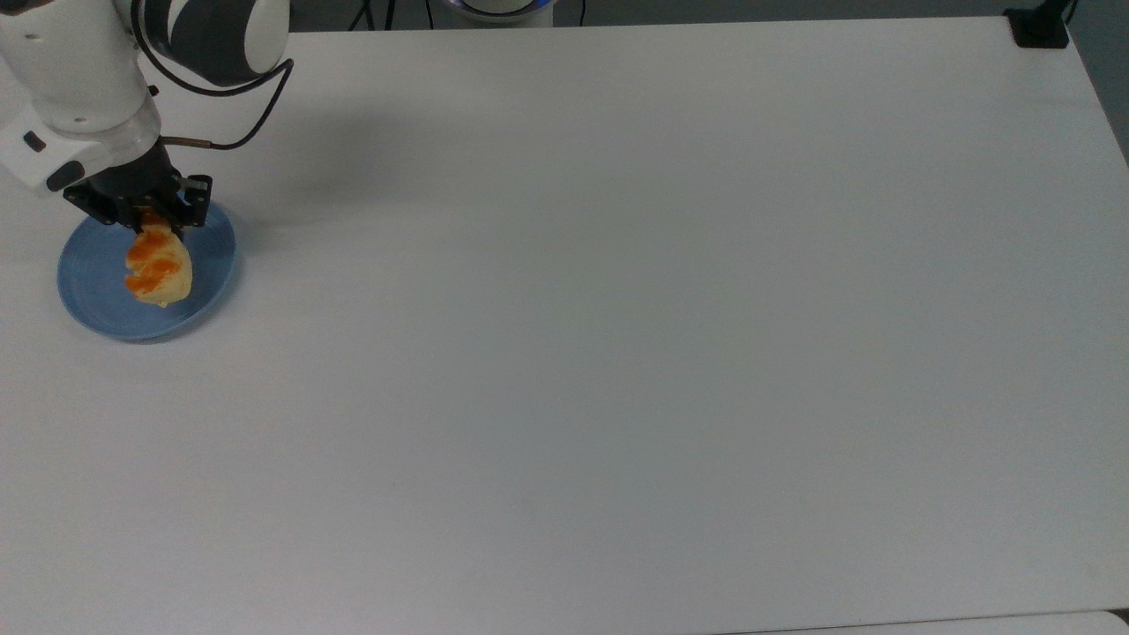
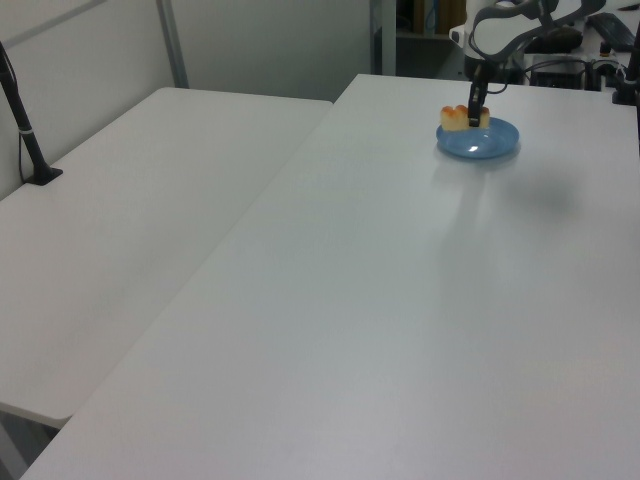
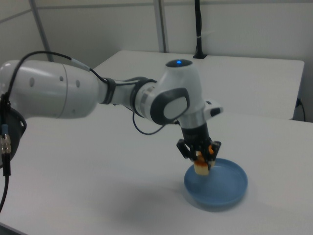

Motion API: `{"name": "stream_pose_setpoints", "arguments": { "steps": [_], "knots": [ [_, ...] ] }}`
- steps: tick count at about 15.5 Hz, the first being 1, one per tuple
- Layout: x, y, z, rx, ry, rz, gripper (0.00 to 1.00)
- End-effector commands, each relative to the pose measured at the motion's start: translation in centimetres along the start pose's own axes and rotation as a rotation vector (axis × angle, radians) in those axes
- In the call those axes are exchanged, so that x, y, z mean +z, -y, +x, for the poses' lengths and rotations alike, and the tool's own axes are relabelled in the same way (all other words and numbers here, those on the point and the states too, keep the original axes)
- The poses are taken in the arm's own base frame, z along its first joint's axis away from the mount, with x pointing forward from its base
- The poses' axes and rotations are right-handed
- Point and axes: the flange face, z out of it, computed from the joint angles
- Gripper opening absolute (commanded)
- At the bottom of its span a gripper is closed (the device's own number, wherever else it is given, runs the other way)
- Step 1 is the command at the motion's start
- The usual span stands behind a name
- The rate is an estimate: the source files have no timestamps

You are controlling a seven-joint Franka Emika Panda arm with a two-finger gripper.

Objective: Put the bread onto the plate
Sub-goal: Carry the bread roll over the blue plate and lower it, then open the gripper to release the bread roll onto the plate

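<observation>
The bread (image 1: 159,269), a pale loaf with orange-brown glazed bumps, hangs over the light-blue plate (image 1: 88,295) at the top view's far left. My gripper (image 1: 145,220) is shut on the bread's upper end. In the left view the bread (image 2: 459,119) sits at the plate's (image 2: 488,146) far-left rim, under the gripper (image 2: 473,112). The right view shows the gripper (image 3: 200,155) holding the bread (image 3: 201,167) just above the plate's (image 3: 230,188) left half; whether it touches the plate I cannot tell.
The white table (image 1: 617,309) stretches wide to the top view's right of the plate. A second white table (image 2: 130,220) adjoins it on the left view's left, with a black post (image 2: 25,135) standing on it. A black clamp (image 1: 1039,26) sits at the top view's far right corner.
</observation>
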Motion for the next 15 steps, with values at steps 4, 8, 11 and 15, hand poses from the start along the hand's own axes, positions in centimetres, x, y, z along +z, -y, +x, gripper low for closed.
{"name": "stream_pose_setpoints", "arguments": {
  "steps": [4,8,11,15],
  "knots": [
    [3.5,-1.9,-1.5,-0.074,0.049,-0.010,0.34],
    [4.9,-2.9,-2.0,-0.074,0.052,-0.033,0.63],
    [5.0,-3.2,-2.3,-0.067,0.054,-0.037,1.00],
    [3.3,-3.3,-2.3,-0.019,0.039,-0.035,1.00]
  ]
}}
